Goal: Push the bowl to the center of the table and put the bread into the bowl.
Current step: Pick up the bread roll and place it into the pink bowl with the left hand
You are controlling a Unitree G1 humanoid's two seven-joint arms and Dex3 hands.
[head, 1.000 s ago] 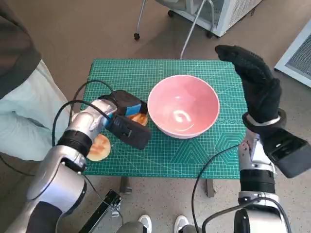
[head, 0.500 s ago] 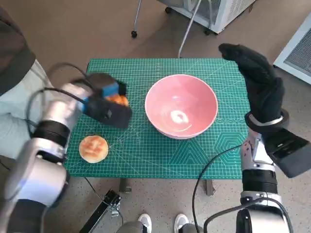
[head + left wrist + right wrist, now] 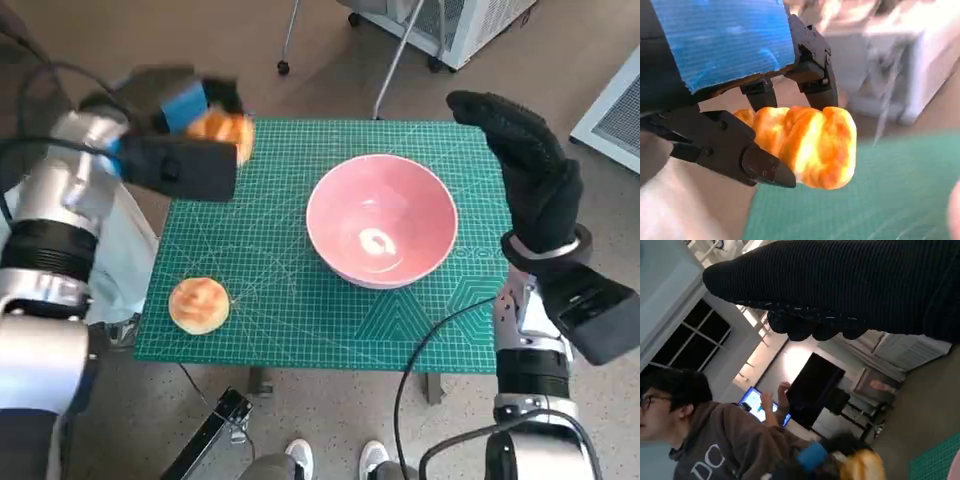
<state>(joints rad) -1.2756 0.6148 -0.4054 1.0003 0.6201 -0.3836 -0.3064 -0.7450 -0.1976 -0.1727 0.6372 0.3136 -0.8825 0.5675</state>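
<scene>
A pink bowl stands a little right of the middle of the green mat. My left hand is raised above the mat's far left corner and holds a golden piece of bread. The left wrist view shows that bread pinched between the black fingers. A second round bun lies on the mat near its front left corner. My gloved right hand stands upright at the mat's right edge, beside the bowl, fingers bent over to the left and holding nothing.
A person sits at the left of the table and shows in the right wrist view. Chair legs and a white cabinet stand on the floor behind the table. Black cables hang off the front edge.
My left hand has lifted the bread off the mat and swung it up and away from the bowl toward the far left corner. The right hand and bowl have stayed put.
</scene>
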